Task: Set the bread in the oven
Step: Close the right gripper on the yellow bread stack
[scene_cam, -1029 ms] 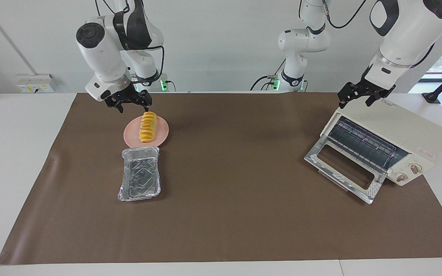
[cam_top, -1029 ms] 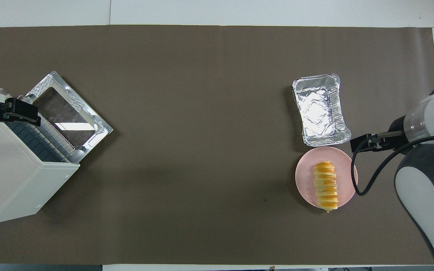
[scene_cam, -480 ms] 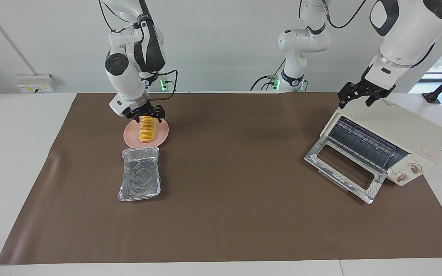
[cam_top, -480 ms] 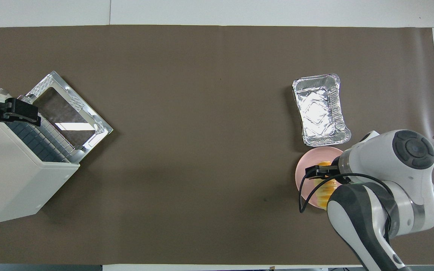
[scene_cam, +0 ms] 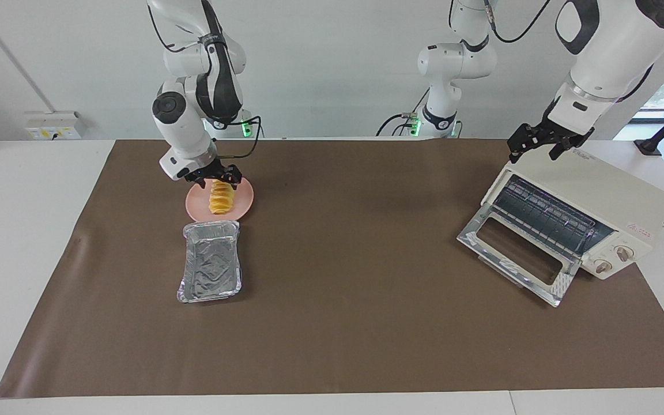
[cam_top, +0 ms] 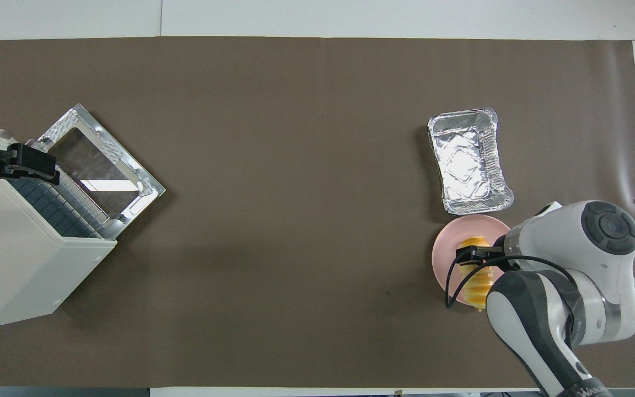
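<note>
1. Two white robot arms work over a brown mat [scene_cam: 355, 300] that covers most of a white table [scene_cam: 26, 230]; a third white arm [scene_cam: 453, 63] stands at the robots' edge, between the two.
2. Bread: a small, ridged, golden yellow-orange loaf [scene_cam: 221, 199] [cam_top: 476, 284] lies on a round pink plate [scene_cam: 241, 205] [cam_top: 443, 255] toward the right arm's end of the table; its long axis runs toward and away from the robots.
3. Right gripper [scene_cam: 217, 177] [cam_top: 474, 255]: down over the half of the loaf nearer to the tray, with one dark finger on each side of it; the jaws are spread about the loaf's width; whether the pads touch the loaf cannot be told.
4. Crinkled silver foil tray [scene_cam: 210, 262] [cam_top: 469, 161]: a rectangular tray lying just beside the plate, farther from the robots; its near rim meets the plate's edge.
5. Oven: a boxy cream-white toaster oven [scene_cam: 603, 202] [cam_top: 17, 270] stands at the left arm's end of the table, set at an angle; its glass-windowed drop door [scene_cam: 516, 259] [cam_top: 102, 160] hangs open; the wire rack [scene_cam: 545, 216] inside is visible; two round knobs [scene_cam: 613, 259] sit on its front.
6. Left gripper [scene_cam: 539, 144] [cam_top: 17, 165]: over the oven's top edge above the open mouth; its jaws are open; this arm waits.
</note>
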Robot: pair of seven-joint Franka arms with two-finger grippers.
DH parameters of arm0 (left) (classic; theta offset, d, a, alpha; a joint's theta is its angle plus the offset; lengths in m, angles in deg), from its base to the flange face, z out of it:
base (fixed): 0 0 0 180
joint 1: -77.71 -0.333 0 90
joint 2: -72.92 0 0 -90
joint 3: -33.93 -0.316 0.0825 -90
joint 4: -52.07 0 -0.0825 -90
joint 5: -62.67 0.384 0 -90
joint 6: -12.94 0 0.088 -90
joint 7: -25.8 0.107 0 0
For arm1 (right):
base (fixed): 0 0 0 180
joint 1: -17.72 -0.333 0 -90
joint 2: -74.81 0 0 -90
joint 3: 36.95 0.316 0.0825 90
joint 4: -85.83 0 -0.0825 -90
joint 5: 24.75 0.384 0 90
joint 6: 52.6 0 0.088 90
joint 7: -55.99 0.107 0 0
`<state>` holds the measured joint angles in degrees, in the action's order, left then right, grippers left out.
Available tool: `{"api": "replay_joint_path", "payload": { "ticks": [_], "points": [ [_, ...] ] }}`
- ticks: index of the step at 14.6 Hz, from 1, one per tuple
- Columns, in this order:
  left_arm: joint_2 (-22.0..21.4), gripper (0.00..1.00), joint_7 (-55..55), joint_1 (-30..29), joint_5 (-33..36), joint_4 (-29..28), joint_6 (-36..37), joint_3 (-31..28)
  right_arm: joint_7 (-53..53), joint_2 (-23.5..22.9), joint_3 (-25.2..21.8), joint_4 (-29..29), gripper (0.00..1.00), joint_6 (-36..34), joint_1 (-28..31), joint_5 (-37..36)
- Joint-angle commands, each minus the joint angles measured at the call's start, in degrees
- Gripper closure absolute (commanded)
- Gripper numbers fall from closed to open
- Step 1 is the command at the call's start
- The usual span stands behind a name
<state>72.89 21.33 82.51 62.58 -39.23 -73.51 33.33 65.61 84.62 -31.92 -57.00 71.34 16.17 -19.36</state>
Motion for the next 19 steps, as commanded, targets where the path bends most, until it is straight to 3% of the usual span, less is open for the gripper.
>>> {"api": "replay_joint_path", "payload": {
  "ticks": [1,3,4,6,7,8,13,16,19],
  "points": [
    [-1.5,0.0,0.4,-0.7,-0.7,-1.3,0.1,0.2,0.2,-0.5,0.4,-1.9,0.0,3.1,0.8,0.9],
    [-1.5,0.0,0.4,-0.7,-0.7,-1.3,0.1,0.2,0.3,-0.9,0.4,-2.8,0.02,4.4,0.7,0.9],
    [-1.5,0.0,0.4,-0.7,-0.7,-1.3,0.1,0.2,0.3,-1.4,0.4,-3.1,0.08,5.1,0.5,1.0],
    [-1.5,0.0,0.4,-0.7,-0.7,-1.3,0.1,0.2,0.3,-1.5,0.4,-3.2,0.45,5.5,0.1,2.9],
    [-1.5,0.0,0.4,-0.7,-0.7,-1.3,0.1,0.2,0.1,-1.4,0.4,-3.2,0.74,5.5,0.1,2.9],
    [-1.5,0.0,0.4,-0.7,-0.7,-1.3,0.1,0.2,-0.4,-1.4,0.4,-3.2,0.96,5.4,0.1,2.9],
    [-1.5,0.0,0.4,-0.7,-0.7,-1.3,0.1,0.2,0.1,-1.0,0.4,-0.2,1.0,0.6,-0.1,2.9],
    [-1.5,0.0,0.4,-0.7,-0.7,-1.3,0.1,0.2,0.2,-0.7,0.4,9.0,1.0,-11.5,0.1,2.9],
    [-1.5,0.0,0.4,-0.7,-0.7,-1.3,0.1,0.2,0.0,-3.5,0.3,19.8,1.0,-18.4,0.7,2.1]
  ]
}}
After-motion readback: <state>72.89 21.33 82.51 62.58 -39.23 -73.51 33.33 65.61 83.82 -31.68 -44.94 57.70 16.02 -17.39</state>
